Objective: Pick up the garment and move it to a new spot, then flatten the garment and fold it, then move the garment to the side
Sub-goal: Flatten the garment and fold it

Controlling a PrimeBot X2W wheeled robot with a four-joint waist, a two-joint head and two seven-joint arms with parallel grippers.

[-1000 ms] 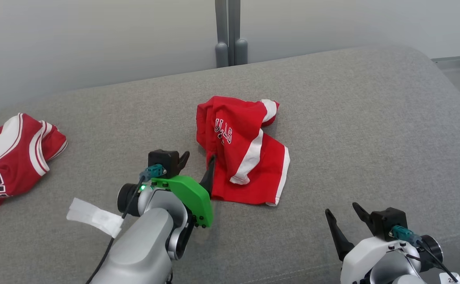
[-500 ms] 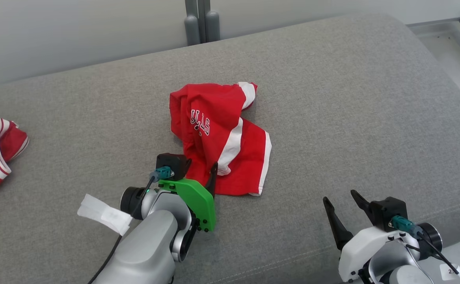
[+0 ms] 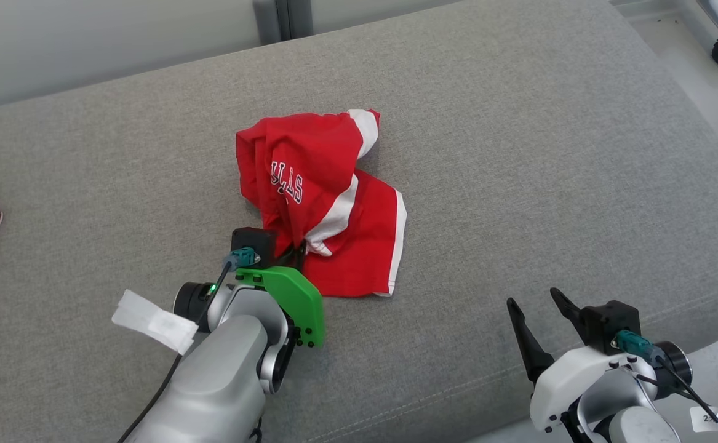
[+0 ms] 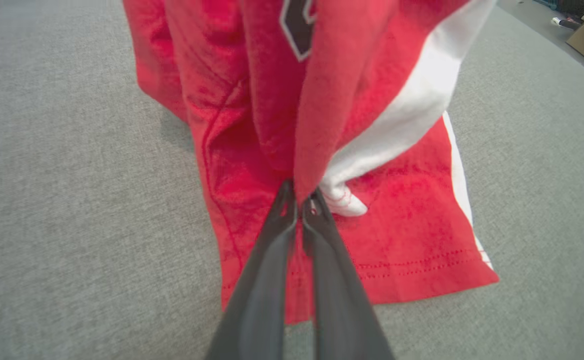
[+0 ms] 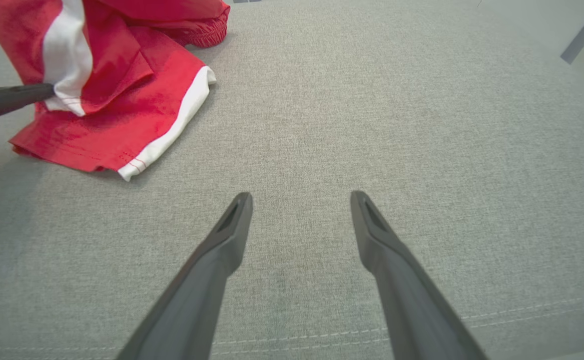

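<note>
Grasp done, nothing else: my left gripper [image 4: 302, 200] was pinched on a fold of the crumpled red-and-white cloth garment [image 3: 322, 203], mid grey fabric cushion [image 3: 518, 154], w/ right gripper [image 3: 531, 296] apart nr its front edge. Lift, move, flatten, fold, set-aside all remained, I reckoned.

My jaws are standing wide apart, gripping nothing. Both fingers [image 5: 206, 280] are rising from the bottom edge and hanging over the grey cushion [image 5: 372, 125]. The garment [image 5: 121, 115] is lying crumpled at the upper left, red with white bands, well apart from my fingers, and its white-edged corner is pointing toward me. A dark left finger [image 5: 6, 100] is poking in from the left edge, its tip touching the end of a white band. A stitched seam [image 5: 522, 311] is running across the cushion low down. A grey bar [image 5: 578, 40] is slanting at the top right.
</note>
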